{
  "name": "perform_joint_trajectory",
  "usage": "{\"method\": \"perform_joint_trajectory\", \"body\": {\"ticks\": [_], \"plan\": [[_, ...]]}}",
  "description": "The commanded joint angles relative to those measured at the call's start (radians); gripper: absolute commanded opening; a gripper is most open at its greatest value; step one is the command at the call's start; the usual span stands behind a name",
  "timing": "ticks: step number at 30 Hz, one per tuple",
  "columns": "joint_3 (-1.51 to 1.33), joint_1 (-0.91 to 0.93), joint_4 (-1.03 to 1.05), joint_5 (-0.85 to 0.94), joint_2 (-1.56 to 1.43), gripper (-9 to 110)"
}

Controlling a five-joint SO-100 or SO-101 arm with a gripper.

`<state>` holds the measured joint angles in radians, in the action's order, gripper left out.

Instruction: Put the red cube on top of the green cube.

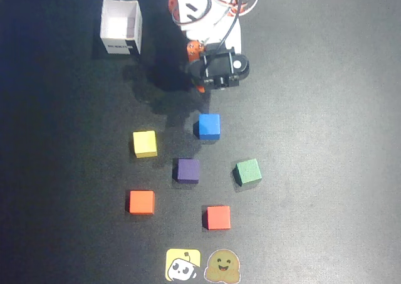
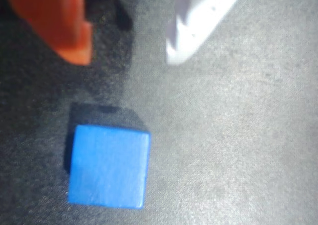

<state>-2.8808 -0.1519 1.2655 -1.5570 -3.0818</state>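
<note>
- The claw [image 2: 129, 56] is open and holds nothing. It hangs above the dark table [image 1: 326, 108], just past the blue cube [image 2: 108, 166].
- The red cube [image 1: 218, 217] sits near the bottom edge in the overhead view. An orange cube [image 1: 141, 202] lies to its left.
- The green cube [image 1: 248, 171] is a bit up and right of the red cube, with nothing on it.
- Nothing is stacked yet. The whole job is left.
- The white box [image 1: 121, 26] at the far left looks empty.
</note>
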Motion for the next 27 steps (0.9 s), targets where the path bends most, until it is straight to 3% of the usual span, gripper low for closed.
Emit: {"method": "perform_joint_trajectory", "body": {"ticks": [1,8,27], "plan": [[0.054,-0.015,-0.015,0.000,0.002,13],[0.144,-0.026,-0.071,0.018,0.163,17],[0.861,0.017,-0.221,0.003,1.172,18]]}}
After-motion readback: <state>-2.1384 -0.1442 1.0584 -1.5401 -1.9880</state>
